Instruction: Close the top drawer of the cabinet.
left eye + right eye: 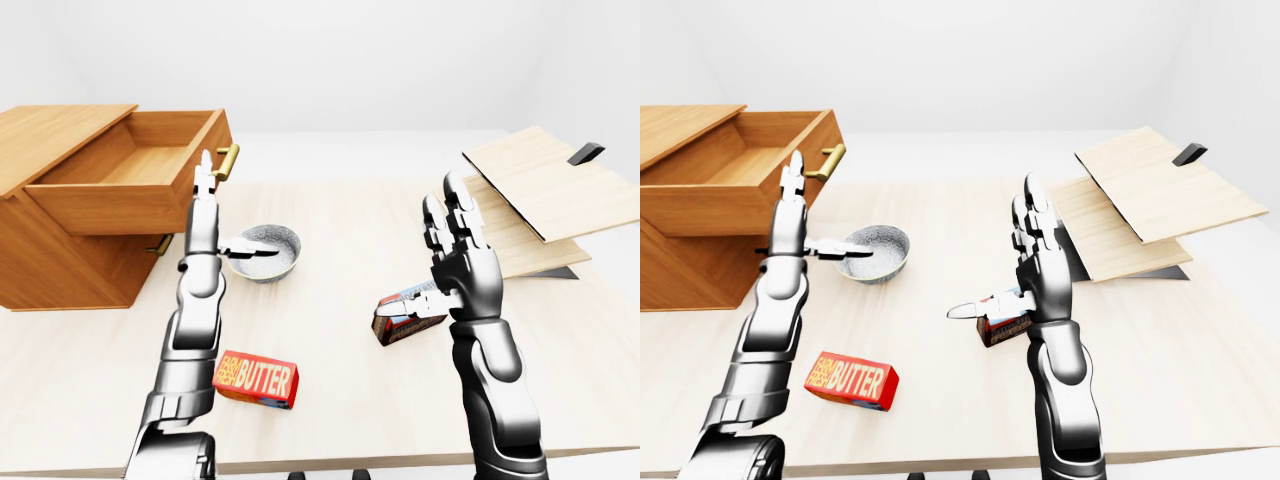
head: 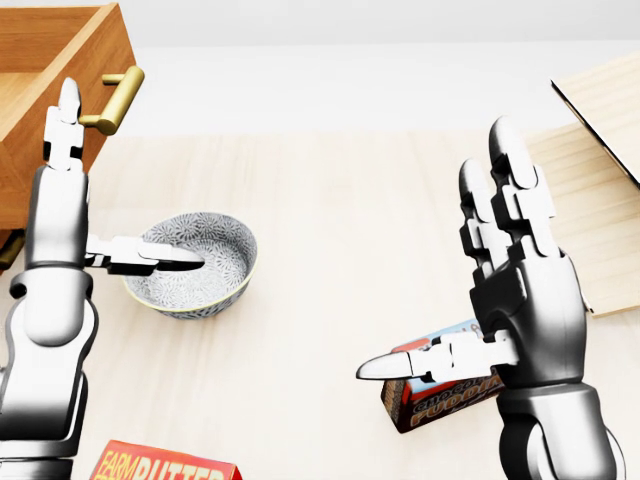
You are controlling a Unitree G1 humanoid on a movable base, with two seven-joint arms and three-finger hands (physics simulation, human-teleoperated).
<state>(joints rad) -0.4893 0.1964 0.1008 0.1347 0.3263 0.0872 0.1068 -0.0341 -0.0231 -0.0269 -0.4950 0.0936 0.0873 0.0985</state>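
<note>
The wooden cabinet point(image 1: 60, 270) stands at the left of the table, and its top drawer point(image 1: 140, 170) is pulled out. A brass handle point(image 2: 115, 100) sticks out of the drawer front point(image 2: 100, 60). My left hand point(image 1: 212, 215) is open and edge-on. Its fingers point(image 2: 62, 120) point up against the drawer front just left of the handle; whether they touch it I cannot tell. The thumb reaches out over a bowl. My right hand point(image 2: 490, 280) is open at the right of the head view, palm inward, and holds nothing.
A patterned grey bowl point(image 2: 195, 262) sits just right of my left hand. A red butter box point(image 1: 256, 379) lies near the table's bottom edge. A chocolate box point(image 1: 405, 320) sits under my right thumb. Stacked wooden boards point(image 1: 540, 190) lie at the right.
</note>
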